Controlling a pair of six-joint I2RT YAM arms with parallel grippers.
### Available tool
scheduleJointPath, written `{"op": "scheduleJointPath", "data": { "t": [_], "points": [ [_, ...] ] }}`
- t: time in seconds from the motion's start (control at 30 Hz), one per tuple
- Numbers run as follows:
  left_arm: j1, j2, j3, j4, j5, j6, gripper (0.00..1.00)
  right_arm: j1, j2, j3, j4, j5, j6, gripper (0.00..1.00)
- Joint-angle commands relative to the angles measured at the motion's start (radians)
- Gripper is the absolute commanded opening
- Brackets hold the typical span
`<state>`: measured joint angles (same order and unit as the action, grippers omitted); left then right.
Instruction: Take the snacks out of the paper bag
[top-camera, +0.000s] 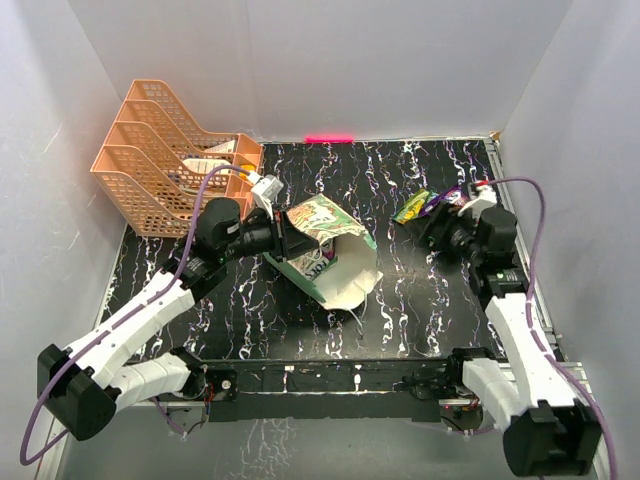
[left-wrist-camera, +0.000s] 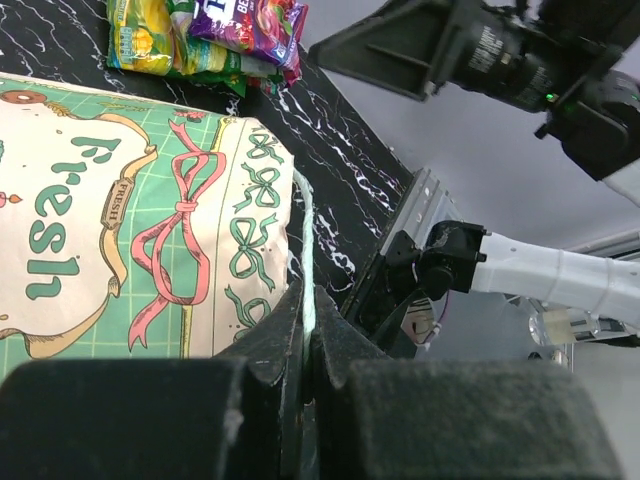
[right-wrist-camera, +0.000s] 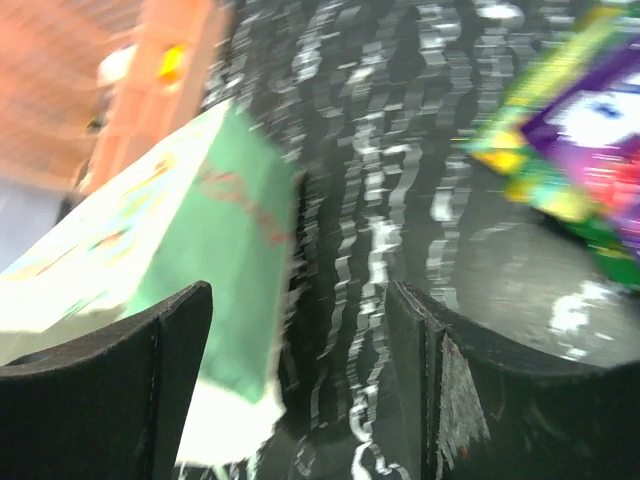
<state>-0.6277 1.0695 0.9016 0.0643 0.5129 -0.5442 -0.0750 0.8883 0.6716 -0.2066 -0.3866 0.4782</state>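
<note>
The paper bag lies on its side mid-table, mouth toward the front right; its "Fresh" face fills the left wrist view. My left gripper is shut on the bag's pale handle. Snack packets, green-yellow and purple, lie on the table at the right, also in the left wrist view and the right wrist view. My right gripper is open and empty just beside the packets, between them and the bag. A snack packet shows inside the bag.
A peach mesh tray rack stands at the back left with white cards in it. The black marbled table has white walls around it. The metal rail runs along the front edge.
</note>
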Motion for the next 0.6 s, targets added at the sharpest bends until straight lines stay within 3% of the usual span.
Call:
{"op": "scheduleJointPath", "data": {
  "t": [0.0,0.2,0.37,0.57],
  "points": [
    [0.000,-0.077,-0.025,0.019,0.023,0.039,0.00,0.186,-0.113,0.015,0.079,-0.096,-0.077,0.70],
    [0.000,-0.127,-0.027,-0.068,-0.063,0.093,0.00,0.405,-0.204,-0.065,0.201,-0.172,-0.194,0.69],
    [0.000,-0.163,-0.040,-0.095,-0.103,0.057,0.00,0.579,-0.163,-0.070,0.285,-0.234,-0.291,0.66],
    [0.000,-0.155,-0.052,-0.087,-0.103,0.008,0.00,0.823,-0.140,-0.047,0.200,-0.243,-0.610,0.65]
  ]
}}
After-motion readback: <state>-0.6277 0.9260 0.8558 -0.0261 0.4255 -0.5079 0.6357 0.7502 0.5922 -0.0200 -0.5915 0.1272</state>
